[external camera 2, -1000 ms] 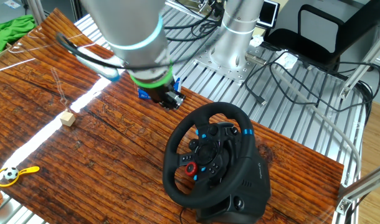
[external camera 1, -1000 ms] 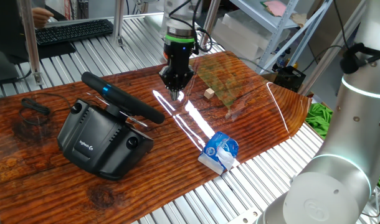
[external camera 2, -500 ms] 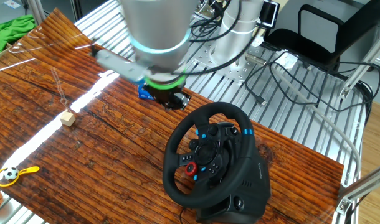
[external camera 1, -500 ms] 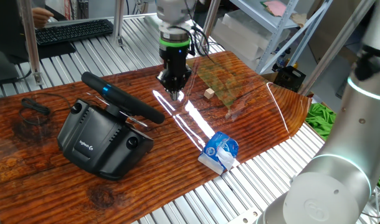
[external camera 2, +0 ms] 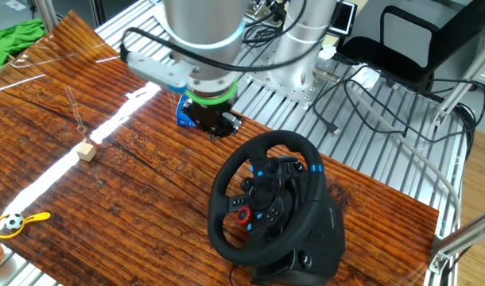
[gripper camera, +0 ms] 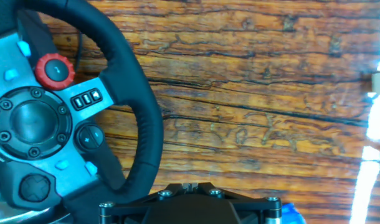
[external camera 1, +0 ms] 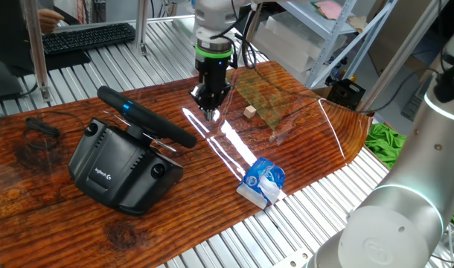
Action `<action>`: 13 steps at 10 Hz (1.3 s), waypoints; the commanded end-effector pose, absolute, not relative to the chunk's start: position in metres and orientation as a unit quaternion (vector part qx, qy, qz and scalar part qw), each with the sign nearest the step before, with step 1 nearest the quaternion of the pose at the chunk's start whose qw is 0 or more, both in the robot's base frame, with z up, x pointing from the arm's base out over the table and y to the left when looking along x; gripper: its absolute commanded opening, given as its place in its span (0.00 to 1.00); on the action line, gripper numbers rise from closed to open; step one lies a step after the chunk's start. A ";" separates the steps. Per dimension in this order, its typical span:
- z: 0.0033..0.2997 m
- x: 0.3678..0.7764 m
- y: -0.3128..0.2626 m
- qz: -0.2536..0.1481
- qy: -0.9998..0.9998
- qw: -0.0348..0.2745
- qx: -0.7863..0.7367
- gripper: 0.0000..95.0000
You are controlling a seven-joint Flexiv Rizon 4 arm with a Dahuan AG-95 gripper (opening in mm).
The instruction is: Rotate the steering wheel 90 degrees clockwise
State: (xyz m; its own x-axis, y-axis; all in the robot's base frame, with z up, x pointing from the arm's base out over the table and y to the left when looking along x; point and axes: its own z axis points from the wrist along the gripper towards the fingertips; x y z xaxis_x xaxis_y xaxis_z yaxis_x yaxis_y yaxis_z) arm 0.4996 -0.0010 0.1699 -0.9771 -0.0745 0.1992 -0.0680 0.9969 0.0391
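The black steering wheel (external camera 1: 146, 117) stands on its bulky black base (external camera 1: 121, 167) at the left of the wooden table, with a small blue light on the rim. The other fixed view shows its face (external camera 2: 226, 179), with a red dial at the lower left of the hub. My gripper (external camera 1: 210, 112) hangs tip-down over the table just to the right of the rim, not touching it. Its jaws are together and hold nothing. In the other fixed view the gripper (external camera 2: 219, 129) sits just beyond the rim's far edge. The hand view shows the rim (gripper camera: 144, 107) at left and the fingertips (gripper camera: 190, 185) closed.
A small wooden cube (external camera 1: 249, 112) and a greenish clear sheet (external camera 1: 265, 93) lie right of the gripper. A blue-white packet (external camera 1: 263, 182) lies near the front edge. A black keyboard (external camera 1: 89, 36) is at the back left. A small ball toy (external camera 2: 15, 222) lies at the table's corner.
The wrist has turned above the same spot. The steering wheel has not moved.
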 end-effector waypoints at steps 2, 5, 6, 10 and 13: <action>0.170 0.500 0.000 -0.228 -0.944 0.225 -0.082 0.00; 0.170 0.500 0.000 -0.228 -0.941 0.227 -0.102 0.00; 0.170 0.500 0.000 -0.227 -0.941 0.227 -0.107 0.00; 0.170 0.500 0.000 -0.219 -0.943 0.221 -0.118 0.00; 0.170 0.500 0.000 -0.190 -0.952 0.209 -0.116 0.00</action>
